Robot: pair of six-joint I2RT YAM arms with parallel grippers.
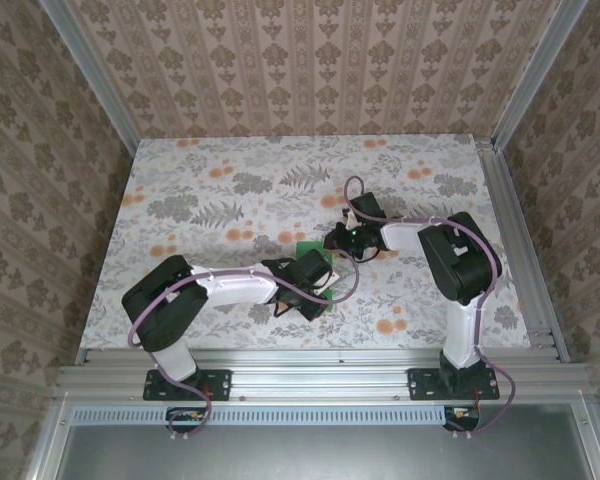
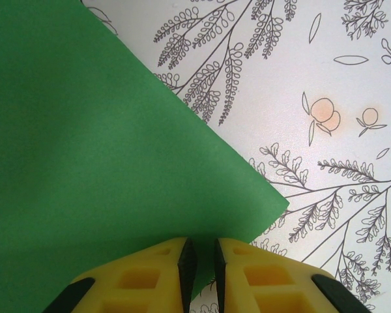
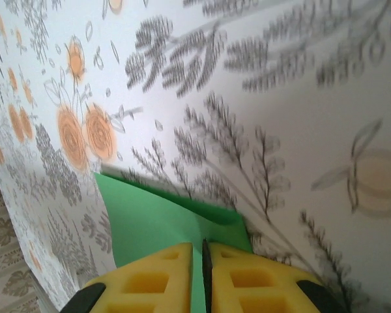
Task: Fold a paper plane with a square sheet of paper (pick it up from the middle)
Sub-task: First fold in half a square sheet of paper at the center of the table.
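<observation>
The square sheet of paper (image 2: 85, 163) is at the part-open left end effector (image 2: 202, 251) and right end effector (image 3: 199, 253), spread ahead of the former.

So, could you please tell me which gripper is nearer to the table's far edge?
Right. The right gripper, part open at the green sheet, sits closer to the table's far edge; the left gripper is part open at the sheet nearer the bases.

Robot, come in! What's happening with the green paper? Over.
Grippers: left gripper and right gripper both part open at green paper. Beneath it, floral tabletop.
</observation>
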